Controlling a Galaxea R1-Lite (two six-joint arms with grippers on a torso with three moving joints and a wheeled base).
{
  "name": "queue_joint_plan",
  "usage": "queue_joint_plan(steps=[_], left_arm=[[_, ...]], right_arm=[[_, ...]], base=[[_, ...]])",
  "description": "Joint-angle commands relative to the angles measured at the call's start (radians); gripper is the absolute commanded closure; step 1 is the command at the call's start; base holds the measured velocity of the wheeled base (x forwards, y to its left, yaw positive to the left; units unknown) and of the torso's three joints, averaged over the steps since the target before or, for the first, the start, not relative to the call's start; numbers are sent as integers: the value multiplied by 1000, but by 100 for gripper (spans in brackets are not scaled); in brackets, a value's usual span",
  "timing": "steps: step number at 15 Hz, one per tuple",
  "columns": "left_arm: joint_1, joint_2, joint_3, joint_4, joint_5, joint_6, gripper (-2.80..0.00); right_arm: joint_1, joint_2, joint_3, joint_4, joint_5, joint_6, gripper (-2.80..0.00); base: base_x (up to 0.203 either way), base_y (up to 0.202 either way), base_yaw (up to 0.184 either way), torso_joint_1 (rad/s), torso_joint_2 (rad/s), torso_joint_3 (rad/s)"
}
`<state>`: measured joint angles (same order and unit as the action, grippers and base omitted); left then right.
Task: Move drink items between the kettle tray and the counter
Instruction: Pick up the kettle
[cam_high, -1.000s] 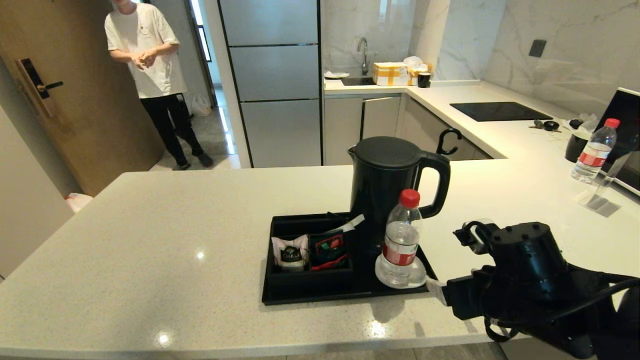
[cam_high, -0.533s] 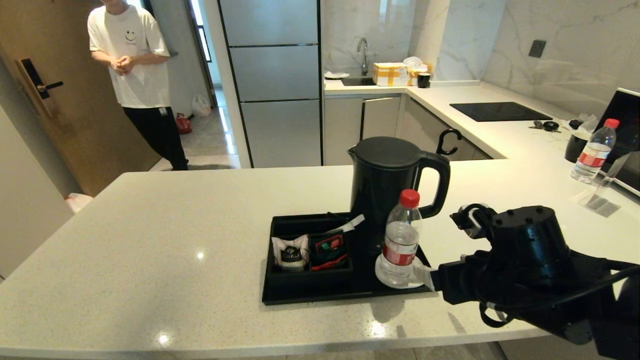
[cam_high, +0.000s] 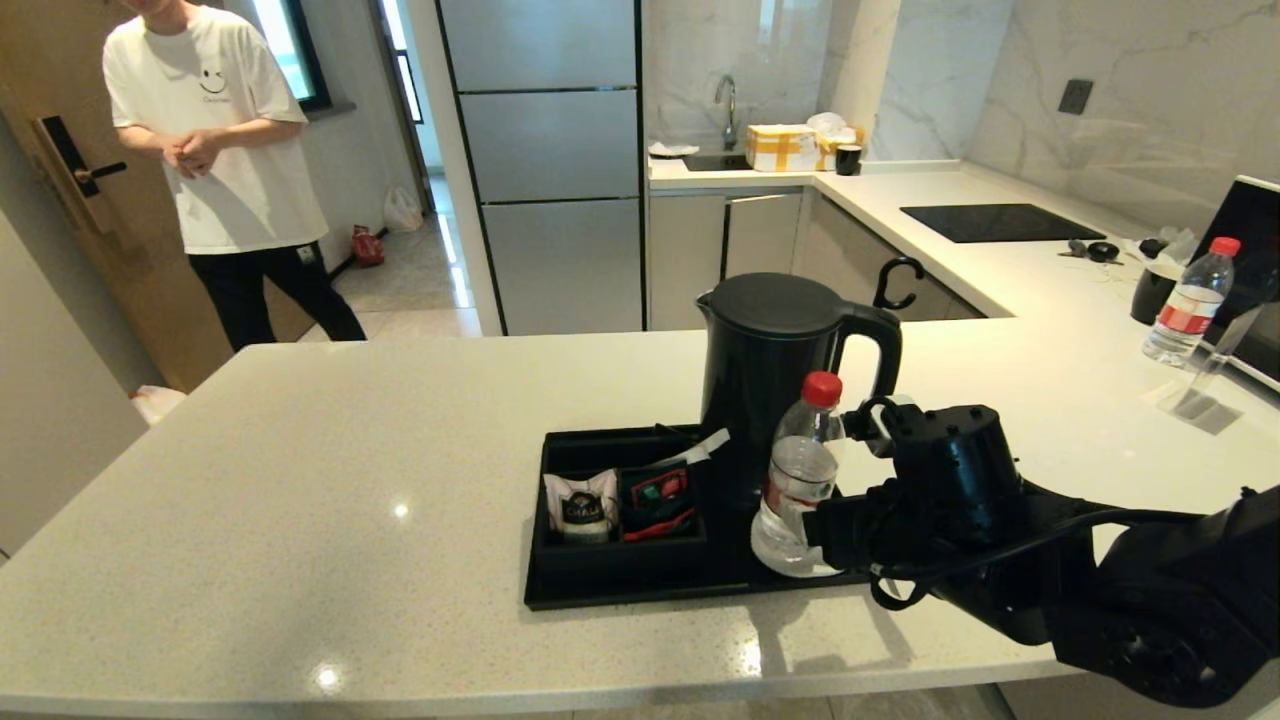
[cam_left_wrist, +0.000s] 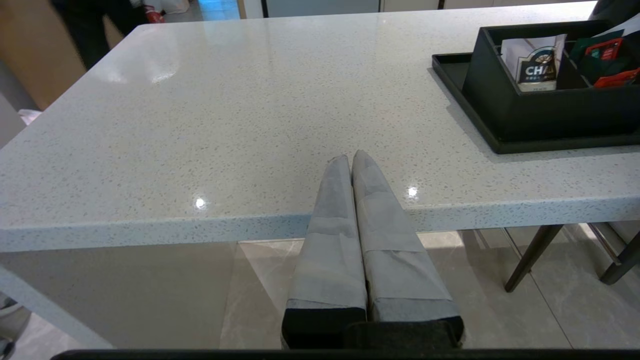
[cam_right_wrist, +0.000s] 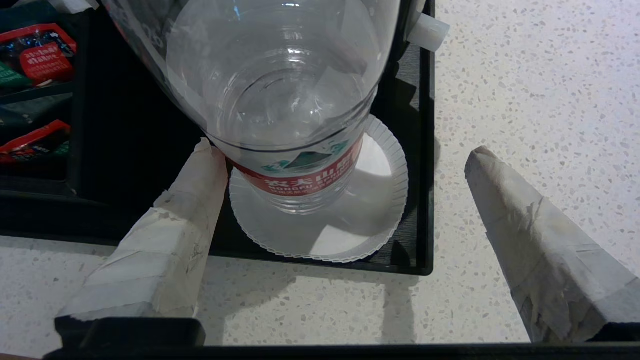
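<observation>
The matte-black kettle (cam_high: 770, 370) stands at the back of the black kettle tray (cam_high: 640, 592). In front of it the red-capped water bottle (cam_high: 800, 470) is upright on the white coaster (cam_right_wrist: 350, 225). My right gripper (cam_right_wrist: 340, 152) is open at the tray's front right corner. One finger (cam_right_wrist: 195, 190) lies against the bottle's side, and the other finger (cam_right_wrist: 505, 200) is well clear over the counter (cam_high: 350, 450). The pink-and-black sachet (cam_high: 580, 505) sits in a tray compartment. My left gripper (cam_left_wrist: 351, 161) is shut and empty at the counter's front edge.
Red-and-green packets (cam_high: 658, 500) fill the compartment beside the sachet. A second bottle (cam_high: 1188, 300) and a dark cup stand at the far right, with the black hob (cam_high: 1000, 222) behind them. A person (cam_high: 215, 170) stands beyond the counter at the left.
My right arm has moved left and forward, bringing the open gripper up around the bottle. The person in the background has shifted left.
</observation>
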<state>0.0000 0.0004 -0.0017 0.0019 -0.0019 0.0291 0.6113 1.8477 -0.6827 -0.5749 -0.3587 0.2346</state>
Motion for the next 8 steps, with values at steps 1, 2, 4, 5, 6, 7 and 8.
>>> queue_joint_plan(steps=[1,2,4,5,6,7,8], left_arm=[[0,0,0,0,0,0,0],[0,0,0,0,0,0,0],[0,0,0,0,0,0,0],[0,0,0,0,0,0,0],[0,0,0,0,0,0,0],[0,0,0,0,0,0,0],[0,0,0,0,0,0,0]], right_arm=[[7,8,-9,-2,0,0,-280],[22,11,-15,-2,0,-1,-280],[29,16,-36,2,-2,-2,-280],[31,22,-48,3,-2,-3,-280],[33,24,-49,2,-2,-4,-280],[42,47,-60,-3,-4,-6,-280],[47,56,-67,-6,-6,-8,-280]], base=[[0,0,0,0,0,0],[0,0,0,0,0,0],[0,0,0,0,0,0],[0,0,0,0,0,0],[0,0,0,0,0,0],[0,0,0,0,0,0],[0,0,0,0,0,0]])
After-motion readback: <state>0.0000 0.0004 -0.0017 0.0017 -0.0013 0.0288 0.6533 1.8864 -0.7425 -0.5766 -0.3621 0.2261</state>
